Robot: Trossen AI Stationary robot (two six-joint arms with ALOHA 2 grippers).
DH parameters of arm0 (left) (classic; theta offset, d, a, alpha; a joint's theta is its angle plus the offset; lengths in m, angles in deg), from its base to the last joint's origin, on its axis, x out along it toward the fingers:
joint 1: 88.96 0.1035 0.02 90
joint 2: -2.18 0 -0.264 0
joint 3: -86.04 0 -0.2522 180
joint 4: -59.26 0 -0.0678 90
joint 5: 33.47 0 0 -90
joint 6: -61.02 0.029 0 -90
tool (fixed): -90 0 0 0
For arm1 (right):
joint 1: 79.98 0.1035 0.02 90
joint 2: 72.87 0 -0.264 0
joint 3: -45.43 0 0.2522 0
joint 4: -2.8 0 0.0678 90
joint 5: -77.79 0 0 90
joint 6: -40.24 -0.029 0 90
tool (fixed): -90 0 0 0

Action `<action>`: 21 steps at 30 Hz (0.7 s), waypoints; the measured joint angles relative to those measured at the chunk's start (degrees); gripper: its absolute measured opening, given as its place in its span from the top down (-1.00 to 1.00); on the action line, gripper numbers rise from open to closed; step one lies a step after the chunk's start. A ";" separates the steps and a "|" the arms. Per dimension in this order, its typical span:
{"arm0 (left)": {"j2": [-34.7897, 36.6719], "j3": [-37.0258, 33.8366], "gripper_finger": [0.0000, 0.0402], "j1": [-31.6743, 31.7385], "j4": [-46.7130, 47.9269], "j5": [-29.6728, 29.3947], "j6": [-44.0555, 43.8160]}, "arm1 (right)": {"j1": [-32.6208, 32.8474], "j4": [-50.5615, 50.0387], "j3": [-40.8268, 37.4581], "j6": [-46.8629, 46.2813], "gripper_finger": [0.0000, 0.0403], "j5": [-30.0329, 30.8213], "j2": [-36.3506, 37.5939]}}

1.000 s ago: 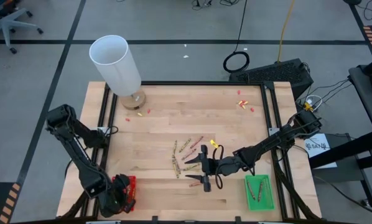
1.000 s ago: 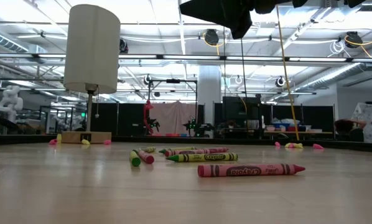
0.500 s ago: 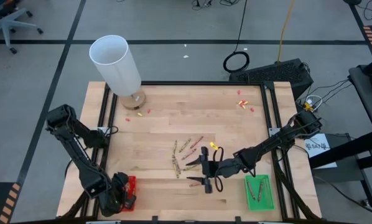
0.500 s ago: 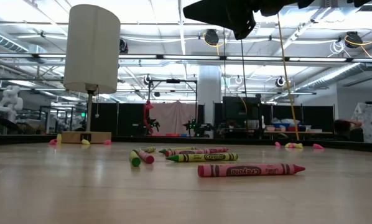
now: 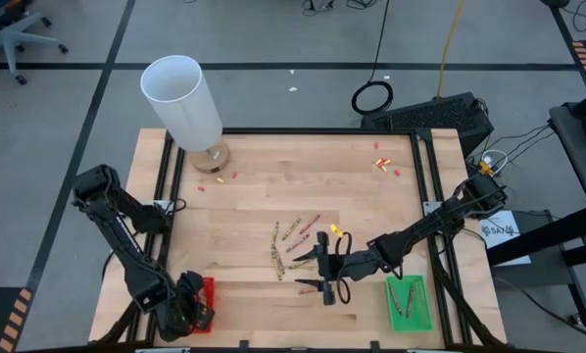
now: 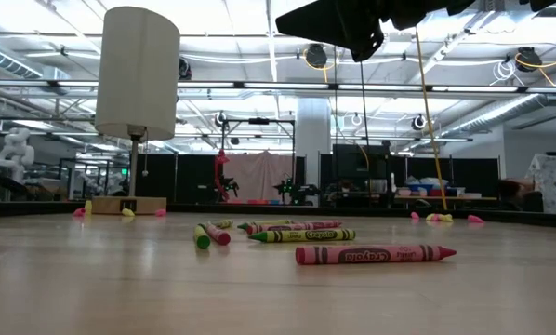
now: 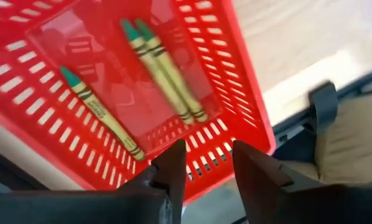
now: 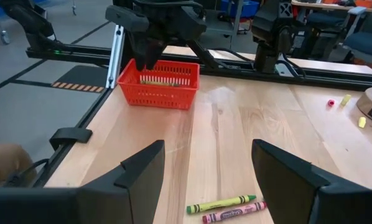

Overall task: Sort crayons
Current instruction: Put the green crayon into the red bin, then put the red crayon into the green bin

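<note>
Several crayons (image 5: 293,245) lie loose on the wooden table, just left of my right gripper; in the low view they show as red (image 6: 376,253) and yellow-green (image 6: 301,235) sticks. My right gripper (image 5: 323,265) hovers above them, part open and empty; two crayons (image 8: 226,208) lie ahead of it. My left gripper (image 7: 209,165) hangs open and empty over the red basket (image 5: 205,292) at the near left, where three green-tipped crayons (image 7: 164,71) lie on the bottom. A green tray (image 5: 407,302) at the near right holds a few crayons.
A white lamp (image 5: 180,98) stands on its wooden base at the far left corner. Small red and yellow scraps (image 5: 219,179) lie near the lamp and at the far right (image 5: 383,164). Black rails run along the table's left and right edges (image 5: 425,186).
</note>
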 joint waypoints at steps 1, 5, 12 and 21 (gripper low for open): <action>0.14 0.00 0.36 0.16 -0.53 0.00 1.16 | -0.01 -0.17 0.00 0.20 -0.12 0.02 0.00; 1.33 0.00 0.35 0.28 -3.77 -1.39 4.13 | -0.01 -2.66 0.00 1.06 -0.12 0.04 0.00; 2.23 0.00 0.34 0.23 -7.99 -13.09 17.15 | 0.08 -13.35 0.02 -2.08 -0.12 -1.92 0.00; 2.23 0.00 0.34 0.30 -5.74 -38.74 37.24 | 1.36 -22.00 0.02 -5.59 -0.12 -13.48 0.00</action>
